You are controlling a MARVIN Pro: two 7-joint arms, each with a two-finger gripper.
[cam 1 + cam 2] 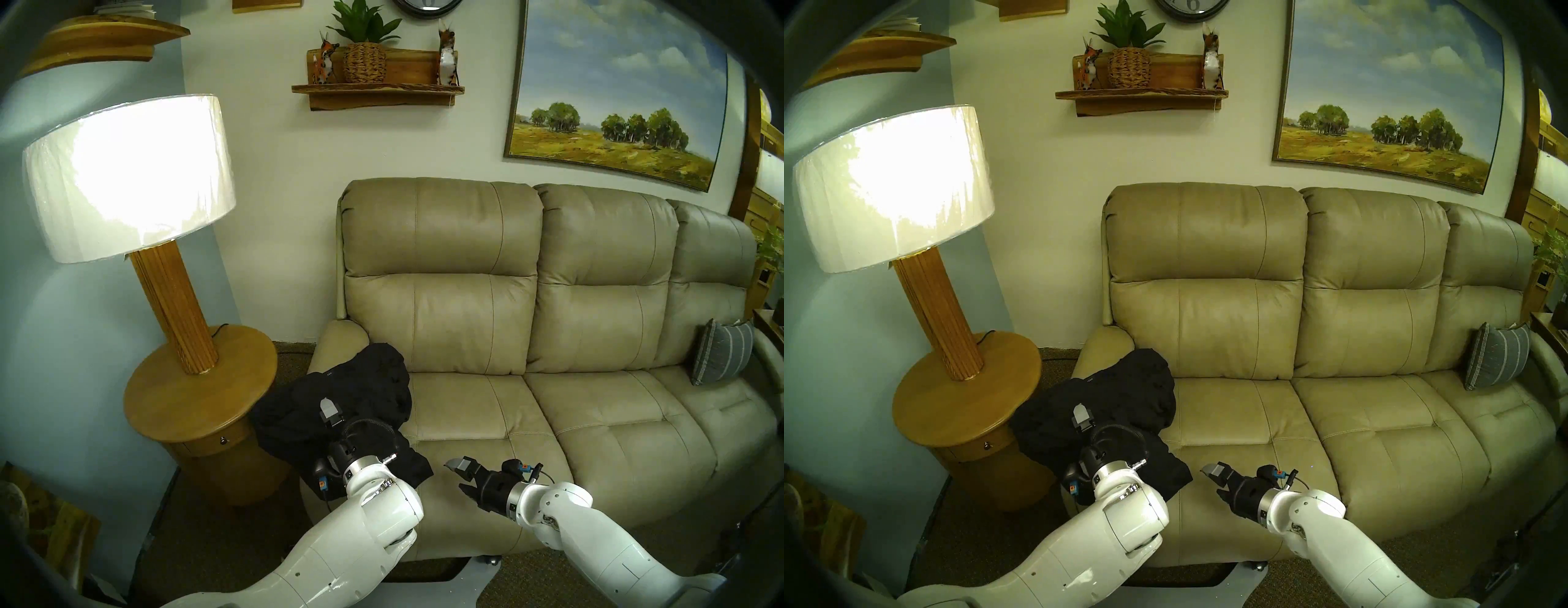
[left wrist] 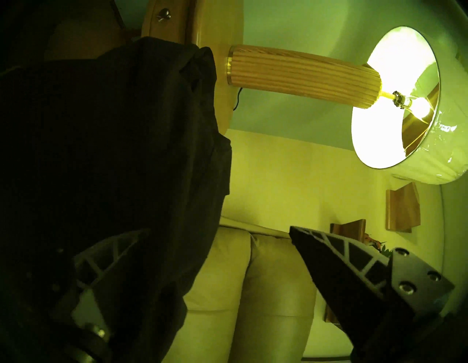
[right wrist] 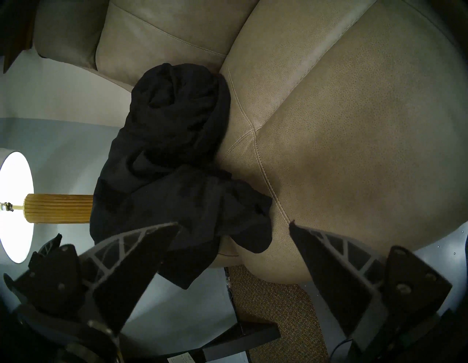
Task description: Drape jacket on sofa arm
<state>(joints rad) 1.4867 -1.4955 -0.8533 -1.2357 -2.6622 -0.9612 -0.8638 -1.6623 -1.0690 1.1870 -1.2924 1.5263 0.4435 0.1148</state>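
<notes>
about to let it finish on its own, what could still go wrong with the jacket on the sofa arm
1. The jacket lies bunched on the sofa arm, one flap hanging over the front; it may slide off.
2. The left gripper, open, sits right at the fabric; pulling away could snag and drag it.
3. The lamp and side table stand close beside; a wide swing might bump them.
</notes>
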